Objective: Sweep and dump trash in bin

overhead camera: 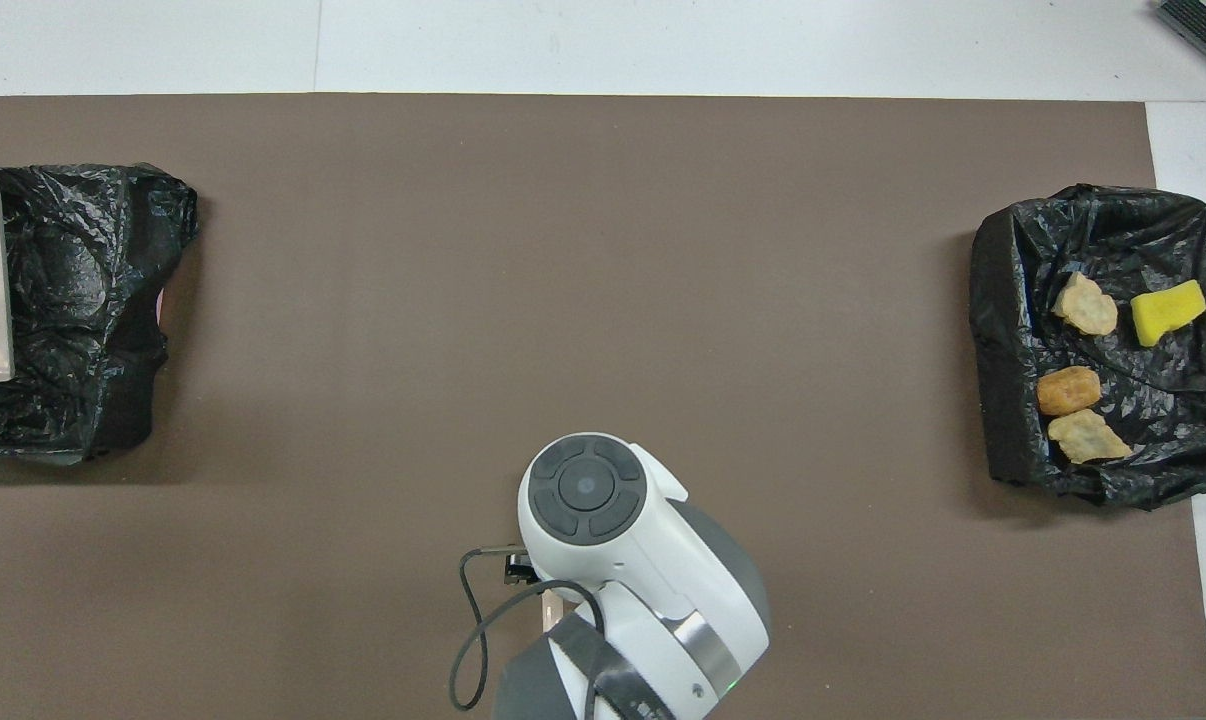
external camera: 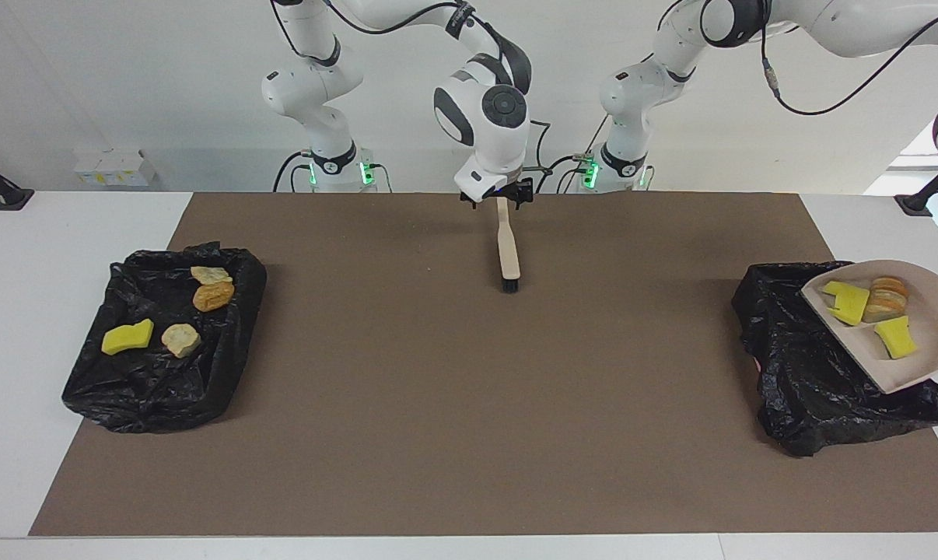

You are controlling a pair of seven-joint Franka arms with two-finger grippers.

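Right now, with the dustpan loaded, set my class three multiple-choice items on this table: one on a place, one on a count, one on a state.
1. Where is the dustpan?
A. on the floor
B. over the bin at the left arm's end
C. on a shelf

2. How many scraps are in the bin at the right arm's end?
A. two
B. four
C. six

3. The right claw, above the brush handle, is:
A. open
B. shut on the handle
C. shut on a scrap

Answers: 1 B, the pan hangs above that bin's black liner. 2 B, one yellow piece and three beige or brown lumps lie there. 3 A, its fingertips stand apart on either side of the handle.
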